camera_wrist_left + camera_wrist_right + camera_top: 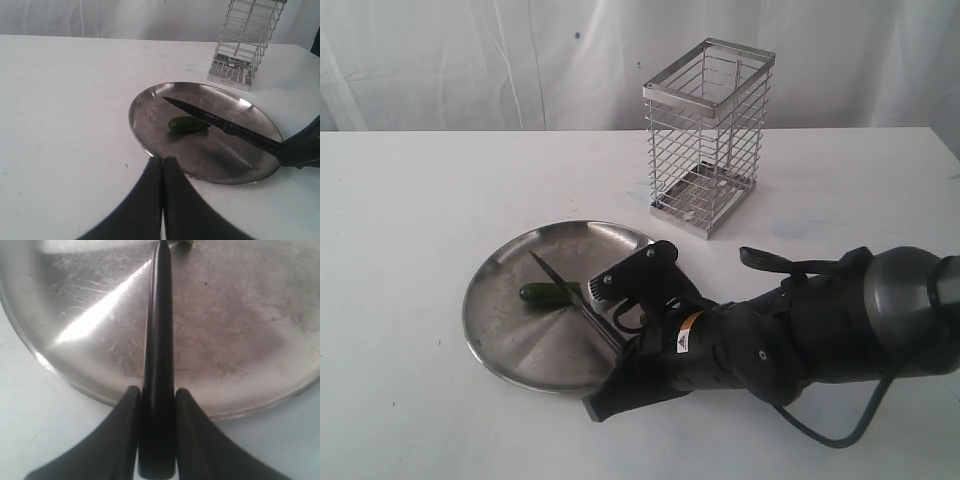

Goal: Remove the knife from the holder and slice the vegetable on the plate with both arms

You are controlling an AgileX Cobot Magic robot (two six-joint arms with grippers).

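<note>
Gripping knife (pixel 220 122) by handle in right tool (pixel 157 391), jaws part-closed round it, blade slanting over one end of vegetable (pixel 186 124) mid plate (pixel 150 117), long axis oblique to blade; left tool (pixel 162 164) pinched shut, empty, raised well back from plate, prob. free to steady it.

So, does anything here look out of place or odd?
Nothing spilled or damaged. Only oddity: the knife is at the vegetable on the plate, but the left gripper hangs shut, clear of it, steadying nothing.
</note>
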